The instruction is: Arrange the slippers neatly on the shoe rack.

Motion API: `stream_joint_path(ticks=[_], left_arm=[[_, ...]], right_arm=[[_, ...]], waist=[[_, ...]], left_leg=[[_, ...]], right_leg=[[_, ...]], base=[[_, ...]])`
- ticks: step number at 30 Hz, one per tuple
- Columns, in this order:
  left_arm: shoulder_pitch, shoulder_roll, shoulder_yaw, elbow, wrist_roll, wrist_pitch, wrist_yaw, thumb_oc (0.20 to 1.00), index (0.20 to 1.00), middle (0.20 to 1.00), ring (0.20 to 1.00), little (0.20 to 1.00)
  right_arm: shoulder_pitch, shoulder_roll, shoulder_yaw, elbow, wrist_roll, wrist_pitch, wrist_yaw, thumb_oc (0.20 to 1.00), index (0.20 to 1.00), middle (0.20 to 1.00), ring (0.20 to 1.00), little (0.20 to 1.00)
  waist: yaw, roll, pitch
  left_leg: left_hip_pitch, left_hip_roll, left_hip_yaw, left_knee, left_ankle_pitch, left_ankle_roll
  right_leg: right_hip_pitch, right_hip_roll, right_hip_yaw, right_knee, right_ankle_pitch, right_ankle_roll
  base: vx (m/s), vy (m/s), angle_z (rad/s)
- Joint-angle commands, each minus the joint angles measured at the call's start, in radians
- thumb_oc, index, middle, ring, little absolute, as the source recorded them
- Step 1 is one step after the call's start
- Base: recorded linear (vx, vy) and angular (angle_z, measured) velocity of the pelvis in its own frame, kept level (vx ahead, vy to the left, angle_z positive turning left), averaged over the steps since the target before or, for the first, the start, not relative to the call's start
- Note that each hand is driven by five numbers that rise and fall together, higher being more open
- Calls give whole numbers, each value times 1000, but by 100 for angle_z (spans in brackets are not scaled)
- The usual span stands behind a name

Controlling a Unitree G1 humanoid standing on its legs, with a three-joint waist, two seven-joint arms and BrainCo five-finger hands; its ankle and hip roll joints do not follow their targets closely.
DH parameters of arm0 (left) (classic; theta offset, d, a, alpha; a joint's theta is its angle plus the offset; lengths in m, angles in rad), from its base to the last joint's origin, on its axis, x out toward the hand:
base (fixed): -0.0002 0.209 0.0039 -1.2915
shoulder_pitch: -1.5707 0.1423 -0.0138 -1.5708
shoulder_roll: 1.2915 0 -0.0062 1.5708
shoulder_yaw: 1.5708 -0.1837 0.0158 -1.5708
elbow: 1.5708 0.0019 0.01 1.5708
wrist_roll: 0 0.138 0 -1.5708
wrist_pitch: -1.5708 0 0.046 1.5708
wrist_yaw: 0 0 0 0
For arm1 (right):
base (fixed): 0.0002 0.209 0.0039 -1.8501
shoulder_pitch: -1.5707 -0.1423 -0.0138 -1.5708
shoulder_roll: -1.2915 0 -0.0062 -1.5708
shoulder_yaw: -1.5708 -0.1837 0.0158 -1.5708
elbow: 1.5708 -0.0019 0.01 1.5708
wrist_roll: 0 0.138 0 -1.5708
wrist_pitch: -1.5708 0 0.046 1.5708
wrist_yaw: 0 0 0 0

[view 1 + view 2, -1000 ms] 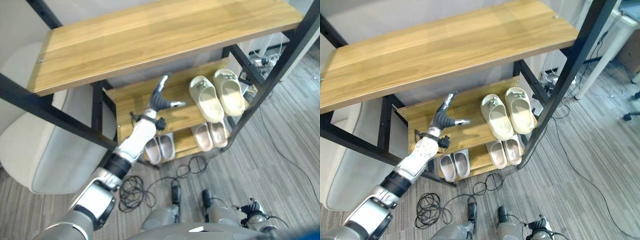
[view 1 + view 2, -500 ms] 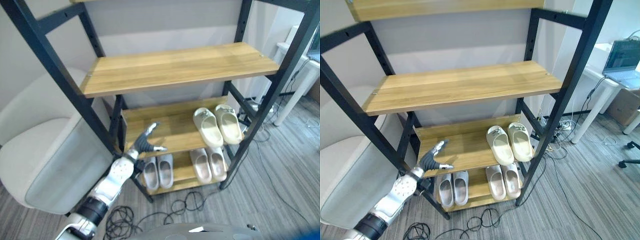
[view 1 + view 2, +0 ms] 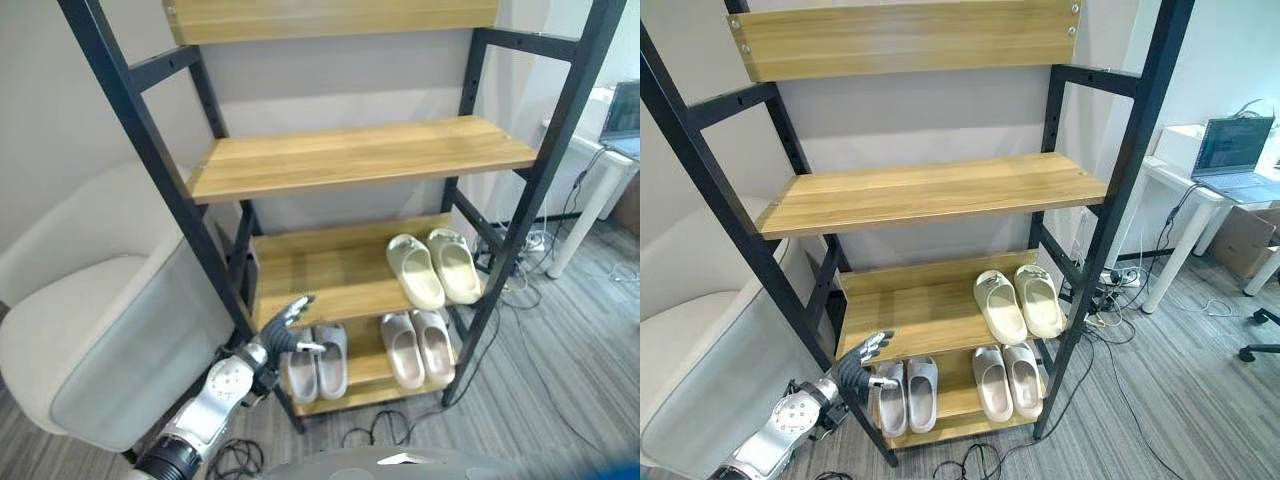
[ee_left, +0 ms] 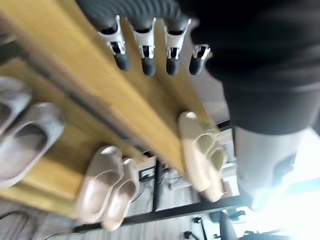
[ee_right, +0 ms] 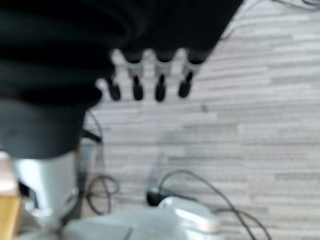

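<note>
1. Since the earlier frame the left hand [image 3: 283, 335] has drawn back from the middle shelf and now hangs at the front edge of the shoe rack [image 3: 345, 270], fingers straight and spread, holding nothing.
2. The cream slippers [image 3: 433, 268] sit side by side on the right of that shelf, as before, toes pointing to the back.
3. Beneath them on the rack's lowest shelf lie beige slippers [image 3: 417, 346] and, to their left, grey slippers [image 3: 317, 361].
4. The right wrist view adds the right hand [image 5: 150, 80], fingers straight and empty, over grey floor [image 5: 260, 130].
</note>
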Motion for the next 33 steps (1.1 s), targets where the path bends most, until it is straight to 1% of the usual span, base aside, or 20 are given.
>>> stream_joint_path(ticks=[1, 2, 5, 6, 7, 8, 10, 11, 14, 15, 16, 17, 18, 19, 22, 27, 28, 31, 33], left_arm=[[29, 51, 31, 4, -69, -12, -52, 1000, 1000, 1000, 1000, 1000], [54, 71, 29, 21, -71, -8, -75, 1000, 1000, 1000, 1000, 1000], [78, 80, 33, 56, -65, -5, -92, 1000, 1000, 1000, 1000, 1000], [87, 77, 36, 77, -65, -4, -95, 1000, 1000, 1000, 1000, 1000], [98, 62, 44, 140, -56, 4, -97, 1000, 1000, 1000, 1000, 1000], [97, 60, 44, 142, -55, 3, -97, 1000, 1000, 1000, 1000, 1000], [100, 44, 61, 239, 0, 3, -77, 1000, 1000, 1000, 1000, 1000], [99, 42, 61, 242, 1, 2, -76, 1000, 1000, 1000, 1000, 1000], [105, 22, 86, 365, 82, 7, -53, 1000, 1000, 1000, 1000, 1000], [96, 0, 93, 440, 124, 7, -39, 1000, 1000, 1000, 1000, 1000], [74, -35, 107, 558, 202, 13, -5, 1000, 1000, 1000, 1000, 1000], [54, -61, 117, 631, 240, 20, 26, 1000, 1000, 1000, 1000, 1000], [54, -61, 117, 632, 240, 19, 26, 1000, 1000, 1000, 1000, 1000], [23, -100, 143, 766, 294, 30, 79, 1000, 1000, 1000, 1000, 1000], [-11, -136, 162, 896, 366, 45, 137, 1000, 1000, 1000, 1000, 1000], [-14, -175, 163, 939, 387, 49, 150, 1000, 1000, 1000, 1000, 1000], [-13, -199, 148, 946, 402, 48, 150, 1000, 1000, 1000, 1000, 1000], [-13, -219, 129, 947, 412, 49, 149, 1000, 1000, 1000, 1000, 1000], [-20, -240, 95, 935, 432, 45, 155, 1000, 1000, 1000, 1000, 1000]], right_arm=[[-6, -1, 2, 16, 14, -8, 25, 1000, 1000, 1000, 1000, 1000], [-5, -5, -3, 27, 17, -6, 33, 1000, 1000, 1000, 1000, 1000], [1, -7, -6, 37, 19, -7, 43, 1000, 1000, 1000, 1000, 1000], [3, -9, -7, 40, 22, -7, 45, 1000, 1000, 1000, 1000, 1000], [7, -12, -12, 47, 31, -8, 51, 1000, 1000, 1000, 1000, 1000], [7, -13, -12, 47, 31, -8, 51, 1000, 1000, 1000, 1000, 1000], [8, -22, -18, 54, 40, -6, 56, 1000, 1000, 1000, 1000, 1000], [7, -23, -18, 54, 40, -6, 56, 1000, 1000, 1000, 1000, 1000], [9, -33, -25, 57, 47, -7, 62, 1000, 1000, 1000, 1000, 1000], [7, -37, -27, 61, 50, -7, 64, 1000, 1000, 1000, 1000, 1000], [3, -43, -32, 64, 57, -7, 66, 1000, 1000, 1000, 1000, 1000], [0, -49, -33, 64, 61, -7, 67, 1000, 1000, 1000, 1000, 1000], [0, -50, -33, 65, 61, -7, 67, 1000, 1000, 1000, 1000, 1000], [-6, -57, -37, 64, 70, -9, 70, 1000, 1000, 1000, 1000, 1000], [-18, -74, -53, 65, 93, -8, 76, 1000, 1000, 1000, 1000, 1000], [-22, -76, -74, 63, 136, -12, 89, 1000, 1000, 1000, 1000, 1000], [-17, -73, -85, 67, 153, -14, 90, 1000, 1000, 1000, 1000, 1000], [-10, -67, -91, 71, 167, -14, 95, 1000, 1000, 1000, 1000, 1000], [-4, -57, -93, 78, 186, -17, 94, 1000, 1000, 1000, 1000, 1000]], waist=[[-14, 17, -15], [-16, 20, -17], [-18, 22, -22], [-19, 23, -24], [-21, 23, -26], [-21, 24, -26], [-21, 23, -25], [-21, 24, -25], [-23, 25, -22], [-24, 25, -20], [-25, 22, -18], [-26, 21, -15], [-26, 21, -15], [-27, 15, -15], [-29, 5, -12], [-30, 0, -8], [-34, -2, -6], [-36, -5, -4], [-42, -6, 1]], left_leg=[[-44, -39, -31, 25, -12, 25], [-46, -38, -27, 23, -10, 25], [-47, -38, -22, 21, -10, 24], [-47, -38, -20, 20, -11, 25], [-48, -38, -15, 20, -11, 26], [-48, -38, -15, 20, -11, 26], [-49, -37, -9, 21, -12, 27], [-49, -37, -9, 21, -12, 27], [-47, -37, -5, 24, -15, 27], [-46, -37, -5, 27, -16, 28], [-46, -37, -6, 30, -17, 29], [-46, -36, -7, 33, -19, 29], [-46, -36, -7, 33, -19, 29], [-45, -35, -7, 36, -23, 29], [-40, -34, -6, 39, -29, 30], [-38, -32, -5, 43, -35, 31], [-37, -32, -3, 43, -36, 32], [-36, -30, -2, 44, -38, 33], [-35, -29, -1, 45, -40, 33]], right_leg=[[-67, -17, -58, 105, -37, 65], [-70, -18, -56, 105, -34, 65], [-74, -19, -53, 102, -29, 66], [-76, -19, -51, 99, -27, 66], [-78, -19, -47, 95, -25, 66], [-78, -18, -47, 95, -25, 66], [-80, -18, -44, 93, -24, 66], [-80, -18, -44, 93, -24, 66], [-81, -19, -41, 94, -24, 65], [-80, -18, -40, 95, -24, 64], [-80, -18, -39, 97, -26, 62], [-80, -18, -40, 99, -28, 61], [-80, -18, -40, 99, -28, 61], [-81, -17, -40, 102, -31, 59], [-79, -16, -38, 105, -35, 56], [-80, -14, -34, 109, -39, 54], [-81, -13, -33, 109, -38, 54], [-82, -12, -32, 109, -38, 53], [-84, -10, -31, 110, -39, 51]], base=[[-31, 25, -1], [0, 0, 0], [0, 0, 0], [0, 0, 0], [0, 0, 0], [-17, 8, -5], [-15, 7, -6], [0, 0, 0], [-1, 5, -1], [-5, 18, -7], [-4, 16, -7], [-5, 13, -5], [0, 0, 0], [0, 0, 0], [0, 0, 0], [0, 0, 0], [0, 0, 0], [-1, -11, -4], [-1, -6, -2]])
